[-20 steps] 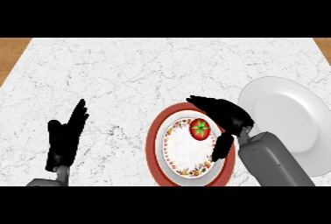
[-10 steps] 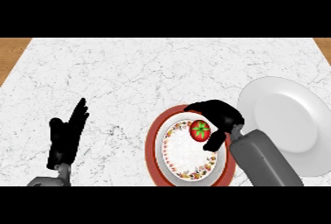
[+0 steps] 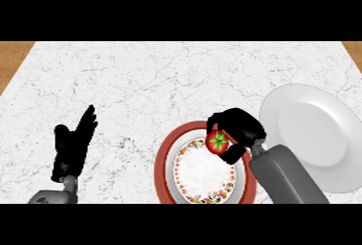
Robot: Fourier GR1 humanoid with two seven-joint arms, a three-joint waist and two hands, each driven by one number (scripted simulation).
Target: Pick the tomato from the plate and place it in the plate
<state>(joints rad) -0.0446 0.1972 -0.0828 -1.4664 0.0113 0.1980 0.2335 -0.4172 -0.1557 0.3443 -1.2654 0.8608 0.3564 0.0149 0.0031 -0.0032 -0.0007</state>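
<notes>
The right hand (image 3: pixel 237 128) curls over the tomato (image 3: pixel 218 143), fingers and thumb wrapped round it, at the upper right rim of the red-rimmed patterned plate (image 3: pixel 176 148) near the counter's (image 3: pixel 155 81) front edge. Its grey forearm (image 3: pixel 290 178) slants in from the lower right. Just beside it, toward the right edge, lies the plain white plate (image 3: pixel 318 139). The left hand (image 3: pixel 71 148) rests open, fingers up, near the front left.

tomato (image 3: pixel 218 143) over rimmed plate (image 3: pixel 175 148) – plain plate (image 3: pixel 314 129) to its right
</notes>
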